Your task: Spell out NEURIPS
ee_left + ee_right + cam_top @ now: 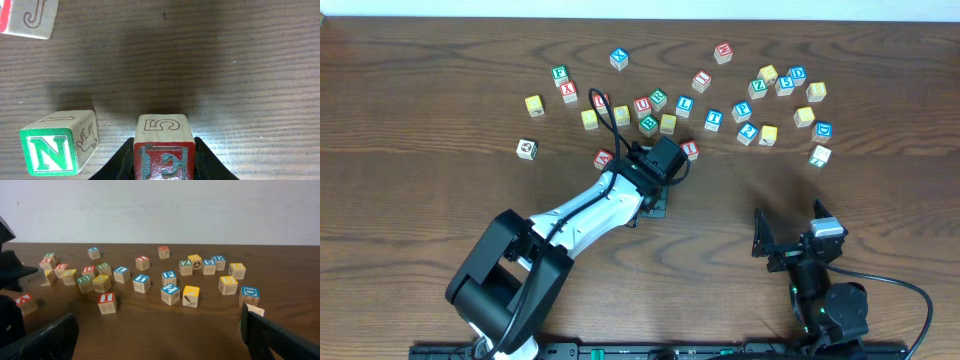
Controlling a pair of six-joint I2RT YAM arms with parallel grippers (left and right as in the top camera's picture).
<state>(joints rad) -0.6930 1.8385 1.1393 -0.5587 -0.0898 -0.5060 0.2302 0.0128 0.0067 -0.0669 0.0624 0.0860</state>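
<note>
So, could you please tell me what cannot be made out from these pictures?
Left wrist view: the left gripper is mostly cut off by the bottom edge; only dark parts flank the red E cube.
Left wrist view: the top-left cube is cropped by the corner, its framed letter unreadable.
Overhead: the red E cube is hidden under the left gripper.
Right wrist view: letters on the farthest cubes are too small.

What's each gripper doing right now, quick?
Left gripper: closed on the red E cube.
Right gripper: open, holding nothing.
</note>
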